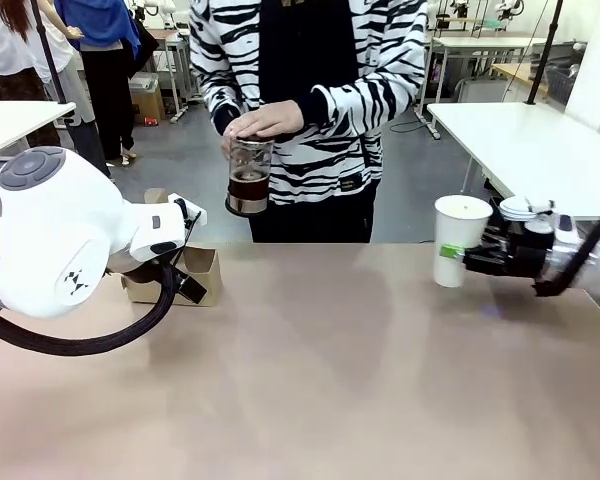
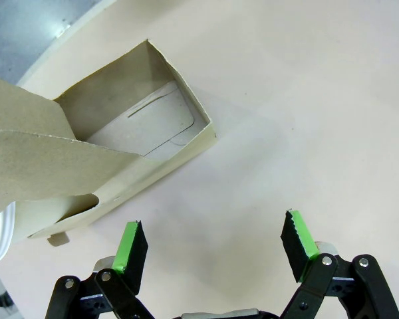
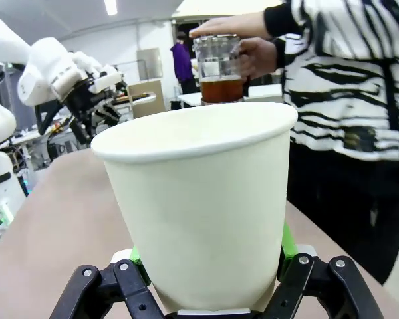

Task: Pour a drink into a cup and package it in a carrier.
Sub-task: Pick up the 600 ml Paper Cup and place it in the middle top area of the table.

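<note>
**Front view:** the right jaws gripped the cup (image 1: 461, 238), upright at the right side of the tabletop (image 1: 330, 380). The carrier (image 1: 202, 272) stood at the far left, half hidden by the left arm. A person held a glass jug (image 1: 249, 160) of drink (image 1: 248, 189) beyond the far edge.

**Left wrist view:** the left jaws stood wide over bare tabletop, just beside the carrier (image 2: 146, 176).

**Right wrist view:** green pads (image 3: 287, 240) pressed both sides of the cup (image 3: 199, 199).
</note>
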Controlling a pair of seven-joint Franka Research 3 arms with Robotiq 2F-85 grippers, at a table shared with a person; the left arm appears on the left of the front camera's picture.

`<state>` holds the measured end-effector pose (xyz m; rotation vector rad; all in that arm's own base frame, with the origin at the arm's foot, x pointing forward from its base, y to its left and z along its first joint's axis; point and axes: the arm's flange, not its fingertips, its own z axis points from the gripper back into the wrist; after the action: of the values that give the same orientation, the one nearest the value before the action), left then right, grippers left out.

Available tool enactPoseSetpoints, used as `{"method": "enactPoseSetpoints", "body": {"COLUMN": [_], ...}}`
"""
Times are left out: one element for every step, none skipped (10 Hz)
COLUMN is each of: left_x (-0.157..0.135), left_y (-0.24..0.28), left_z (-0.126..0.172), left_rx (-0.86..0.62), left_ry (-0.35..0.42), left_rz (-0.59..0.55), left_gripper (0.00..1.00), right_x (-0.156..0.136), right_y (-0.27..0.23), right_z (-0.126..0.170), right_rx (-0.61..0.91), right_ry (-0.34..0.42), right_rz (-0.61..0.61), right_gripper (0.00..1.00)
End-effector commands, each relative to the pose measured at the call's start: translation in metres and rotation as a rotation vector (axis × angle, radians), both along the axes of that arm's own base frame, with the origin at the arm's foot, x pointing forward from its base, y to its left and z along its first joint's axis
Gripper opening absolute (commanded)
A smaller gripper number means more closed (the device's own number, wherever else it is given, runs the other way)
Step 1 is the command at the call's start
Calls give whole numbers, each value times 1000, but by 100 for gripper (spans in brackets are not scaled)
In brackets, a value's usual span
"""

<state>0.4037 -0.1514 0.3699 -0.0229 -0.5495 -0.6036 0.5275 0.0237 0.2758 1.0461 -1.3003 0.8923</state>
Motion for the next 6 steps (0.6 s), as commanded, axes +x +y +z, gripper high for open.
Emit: {"method": "enactPoseSetpoints", "body": {"left_x": [0, 0, 0, 0, 0, 0], "left_y": [0, 0, 0, 0, 0, 0], "left_z": [0, 0, 0, 0, 0, 0], "left_rx": [-1, -1, -1, -1, -1, -1], "left_ry": [0, 0, 0, 0, 0, 0], "left_rz": [-1, -1, -1, -1, -1, -1], "left_gripper": [100, 100, 100, 100, 100, 100], "right_x": [24, 37, 47, 56, 65, 75], "right_y": [40, 63, 89, 105, 119, 130], "right_z": [3, 1, -7, -15, -20, -25], "right_rx": [-8, 0, 5, 6, 23, 29], "right_ry": [36, 43, 48, 55, 55, 65], "right_rz": [-29, -35, -42, -47, -58, -69], "right_gripper": [80, 80, 80, 80, 80, 80]}}
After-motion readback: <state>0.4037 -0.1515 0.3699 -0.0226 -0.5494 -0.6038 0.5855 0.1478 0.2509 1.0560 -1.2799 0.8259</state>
